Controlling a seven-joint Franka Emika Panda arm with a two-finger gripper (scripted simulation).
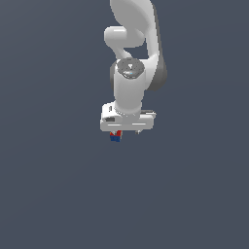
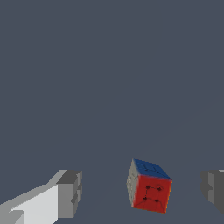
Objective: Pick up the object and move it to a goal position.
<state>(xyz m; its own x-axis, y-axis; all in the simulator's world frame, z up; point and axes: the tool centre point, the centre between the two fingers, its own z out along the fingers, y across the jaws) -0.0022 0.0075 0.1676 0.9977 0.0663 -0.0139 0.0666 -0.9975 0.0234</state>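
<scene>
Gripper (image 2: 142,192) gapes around the untouched cube (image 2: 148,186); exterior view hides that gap.

Glossy white rounded arm (image 1: 130,58) — dark grey joints, blocky white hand, grey fingers (image 2: 70,194).

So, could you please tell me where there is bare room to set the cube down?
Nearly everywhere: the grey surface is bare on both sides of the arm and in front of it. Only the spot under the tool is crowded, where the cube sits between the open fingers.
</scene>
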